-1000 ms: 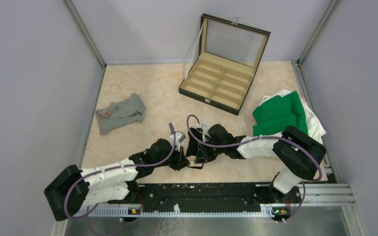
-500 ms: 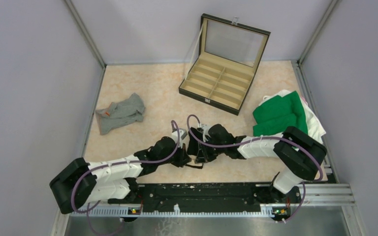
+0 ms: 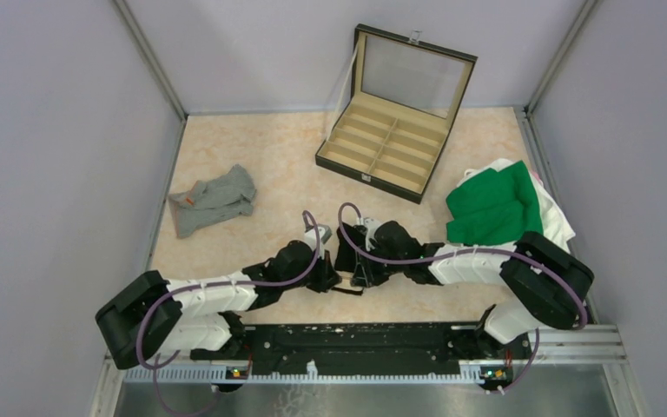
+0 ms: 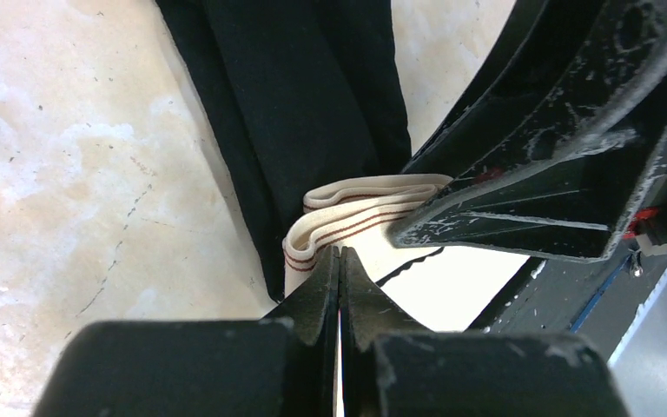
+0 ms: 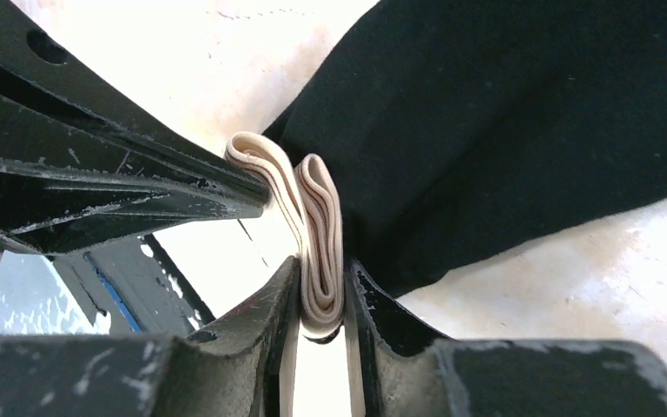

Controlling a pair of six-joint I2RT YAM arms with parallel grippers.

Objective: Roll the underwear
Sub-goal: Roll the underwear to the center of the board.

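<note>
The black underwear [image 5: 504, 122] lies on the table near its front edge, between my two grippers, and its cream, red-striped waistband [image 4: 347, 217] is bunched up. My right gripper [image 5: 323, 265] has the folded waistband [image 5: 317, 217] between its fingers, touching both. My left gripper [image 4: 340, 252] is shut. Its tips press against the waistband's fold, and no fabric shows between them. From above, the two grippers [image 3: 328, 280] [image 3: 353, 276] meet tip to tip and hide most of the garment. The grey underwear [image 3: 213, 201], with its orange label, lies crumpled at the left.
An open compartmented case [image 3: 366, 178] stands at the back centre with its lid up. A green cloth [image 3: 491, 208] lies on a white one [image 3: 558, 217] at the right. Grey walls close in both sides.
My left arm has shifted slightly to the right, its gripper still beside the right gripper. The right arm's elbow has shifted slightly to the right.
</note>
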